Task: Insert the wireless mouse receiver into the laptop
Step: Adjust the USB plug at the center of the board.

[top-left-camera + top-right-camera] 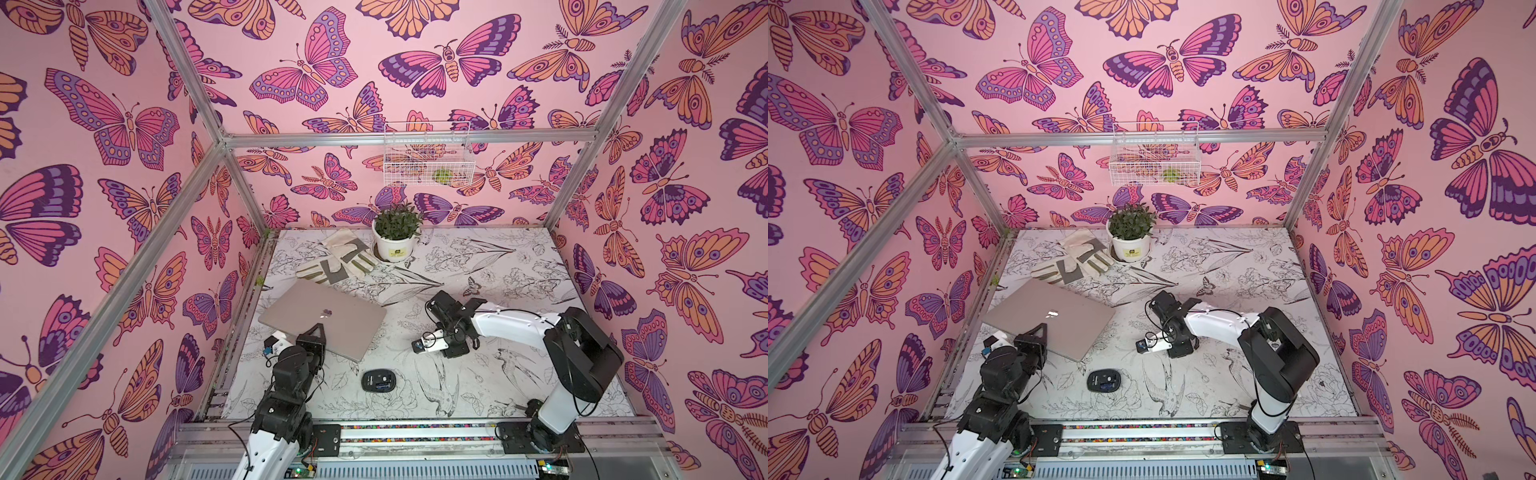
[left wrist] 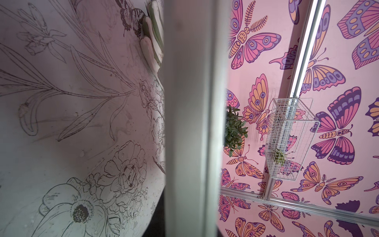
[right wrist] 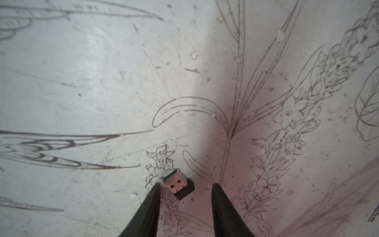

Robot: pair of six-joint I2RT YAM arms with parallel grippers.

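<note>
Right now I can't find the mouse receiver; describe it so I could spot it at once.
On the flower-printed table, look right of the laptop, under the right gripper. The wireless mouse receiver lies on the table between its open fingers, close by one tip. It is a tiny black stub with a silvery USB plug, far smaller than the oval black mouse.

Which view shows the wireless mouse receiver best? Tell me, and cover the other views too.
The right wrist view: the wireless mouse receiver lies close-up on the table, plug visible, between the fingers of the open right gripper. In both top views I cannot make it out. The left wrist view misses it.
</note>
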